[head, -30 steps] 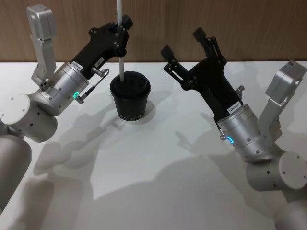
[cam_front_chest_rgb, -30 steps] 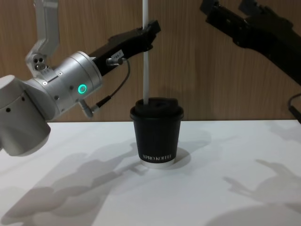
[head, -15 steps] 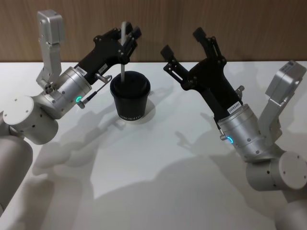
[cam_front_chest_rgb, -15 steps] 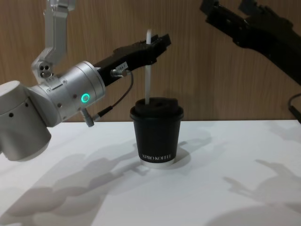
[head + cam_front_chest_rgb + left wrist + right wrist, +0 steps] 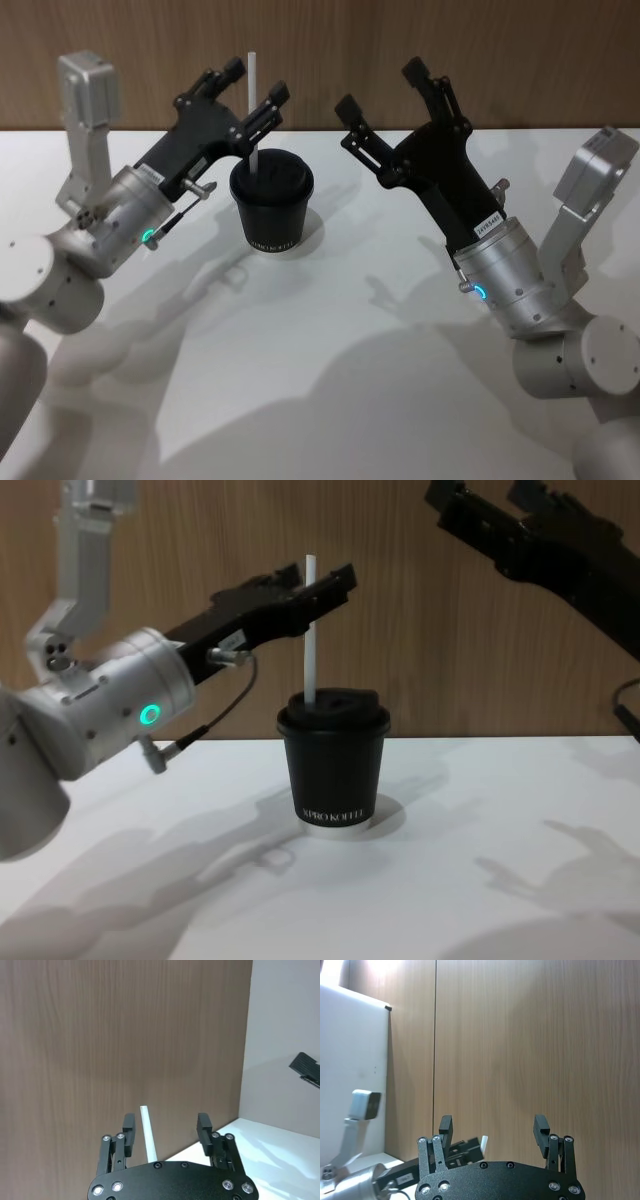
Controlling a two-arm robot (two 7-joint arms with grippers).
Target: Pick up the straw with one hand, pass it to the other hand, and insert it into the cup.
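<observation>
Now the straw [image 5: 253, 115] stands straight up in the cup [image 5: 271, 205], poking out through its lid. Our left gripper [image 5: 247, 88] sits wide open around the straw's top, not touching it. Our right gripper [image 5: 381, 101] waits beside the cup, wide open and holding nothing. We think the left one can just back away.
</observation>
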